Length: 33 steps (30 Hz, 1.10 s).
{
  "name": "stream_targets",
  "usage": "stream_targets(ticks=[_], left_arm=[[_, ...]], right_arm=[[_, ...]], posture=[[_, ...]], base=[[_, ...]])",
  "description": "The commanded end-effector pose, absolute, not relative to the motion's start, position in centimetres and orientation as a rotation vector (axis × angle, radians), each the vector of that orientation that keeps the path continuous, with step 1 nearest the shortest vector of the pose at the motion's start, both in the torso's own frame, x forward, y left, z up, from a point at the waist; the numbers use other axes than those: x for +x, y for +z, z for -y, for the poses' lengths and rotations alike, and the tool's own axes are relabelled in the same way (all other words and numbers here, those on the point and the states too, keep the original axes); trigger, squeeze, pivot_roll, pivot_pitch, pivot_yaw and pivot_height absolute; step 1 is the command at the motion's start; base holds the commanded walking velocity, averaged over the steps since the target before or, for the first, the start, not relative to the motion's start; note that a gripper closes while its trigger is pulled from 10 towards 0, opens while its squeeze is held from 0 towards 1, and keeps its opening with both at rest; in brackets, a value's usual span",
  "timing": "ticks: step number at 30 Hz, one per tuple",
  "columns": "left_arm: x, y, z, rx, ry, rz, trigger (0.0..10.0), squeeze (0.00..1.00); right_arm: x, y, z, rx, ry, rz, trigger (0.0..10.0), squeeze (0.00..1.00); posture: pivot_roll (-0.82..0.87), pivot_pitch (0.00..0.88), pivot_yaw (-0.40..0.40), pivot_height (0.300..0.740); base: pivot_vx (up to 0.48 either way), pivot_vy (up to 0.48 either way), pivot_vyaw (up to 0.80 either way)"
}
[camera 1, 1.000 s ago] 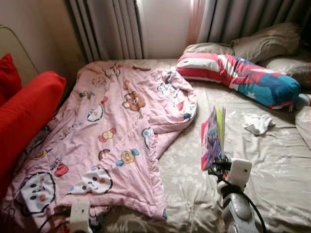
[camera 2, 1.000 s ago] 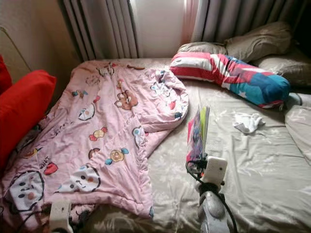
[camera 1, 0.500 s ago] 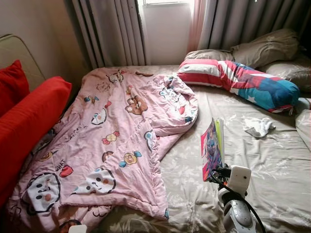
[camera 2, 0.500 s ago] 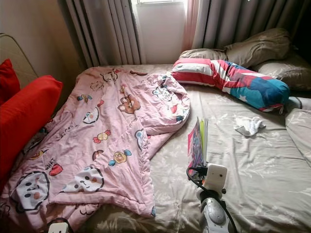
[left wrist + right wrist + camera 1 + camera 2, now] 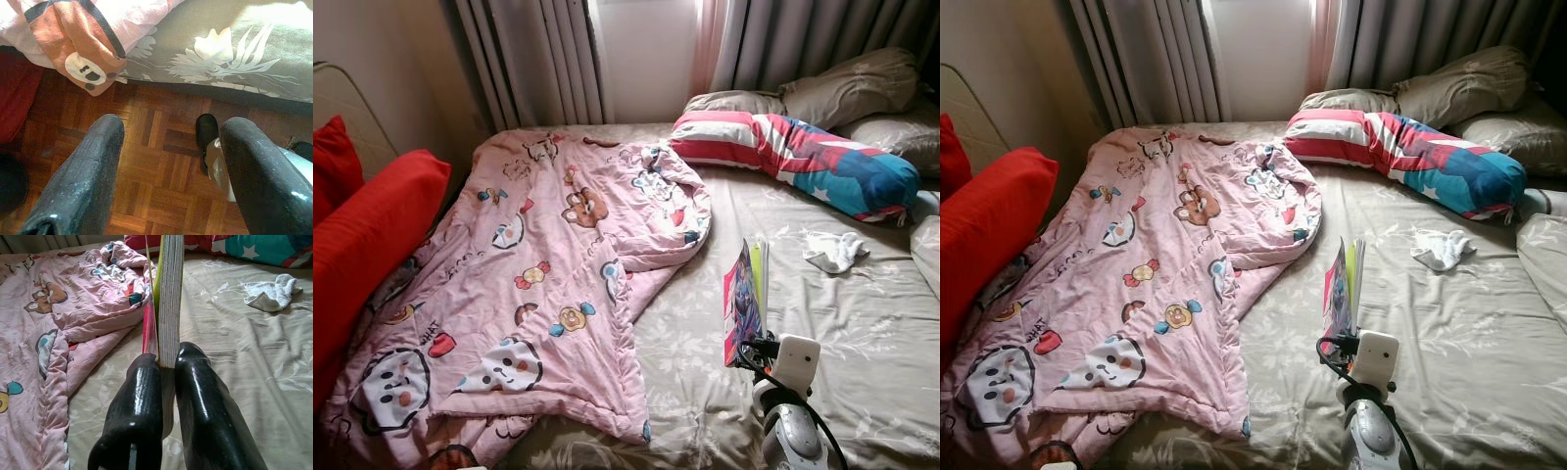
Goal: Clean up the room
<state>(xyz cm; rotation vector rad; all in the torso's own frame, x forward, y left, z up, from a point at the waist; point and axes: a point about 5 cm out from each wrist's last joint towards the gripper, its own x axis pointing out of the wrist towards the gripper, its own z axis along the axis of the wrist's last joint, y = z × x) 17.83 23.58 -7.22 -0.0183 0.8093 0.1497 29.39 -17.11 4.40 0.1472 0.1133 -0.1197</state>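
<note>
Right wrist view: the right gripper [image 5: 166, 363] has its two black fingers [image 5: 139, 401] clamped on the lower edge of a stack of thin books [image 5: 165, 298], which stands upright between them, a pink cover against one finger and pale page edges against the other. From the head views the books [image 5: 744, 304] are held on edge above the bed sheet [image 5: 862, 323], with the silver right arm [image 5: 791, 431] below them. One white cloth [image 5: 835, 251] lies crumpled on the sheet, well apart from the books toward the pillows. One pink cartoon quilt [image 5: 538, 274] covers the robot's left half of the bed, its folded edge near the books. One striped red, white and blue bolster [image 5: 803, 157] lies across the head of the bed, with grey-brown pillows [image 5: 847, 93] behind it. Two red cushions [image 5: 367, 245] stand at the left. Grey curtains [image 5: 533, 59] hang behind. In the left wrist view, the left gripper [image 5: 168, 161] hangs with fingers spread, holding nothing, above a parquet floor [image 5: 161, 171] beside the bed's edge.
</note>
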Motion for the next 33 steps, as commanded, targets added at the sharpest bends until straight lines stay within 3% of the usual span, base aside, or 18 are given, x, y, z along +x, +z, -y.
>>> stream_targets(ticks=[1, 23, 33], left_arm=[[16.5, -7.8, -23.9, -0.027, 0.164, -0.851, 10.0, 0.00], [15.8, -8.2, -23.9, -0.038, 0.178, -0.880, 10.0, 0.00], [15.9, -8.0, -24.4, -0.037, 0.181, -0.878, 10.0, 0.00]], right_arm=[[29.3, 4.5, 16.7, 0.145, -0.105, -0.096, 10.0, 0.00], [29.3, 4.3, 16.1, 0.150, -0.091, -0.106, 10.0, 0.00], [29.3, 4.2, 15.9, 0.155, -0.083, -0.116, 10.0, 0.00]], posture=[[0.01, 0.172, 0.061, 0.740], [0.01, 0.155, 0.057, 0.740], [0.01, 0.146, 0.055, 0.740]], base=[[0.000, 0.000, 0.00], [-0.235, 0.000, 0.00], [0.000, 0.000, 0.00]])
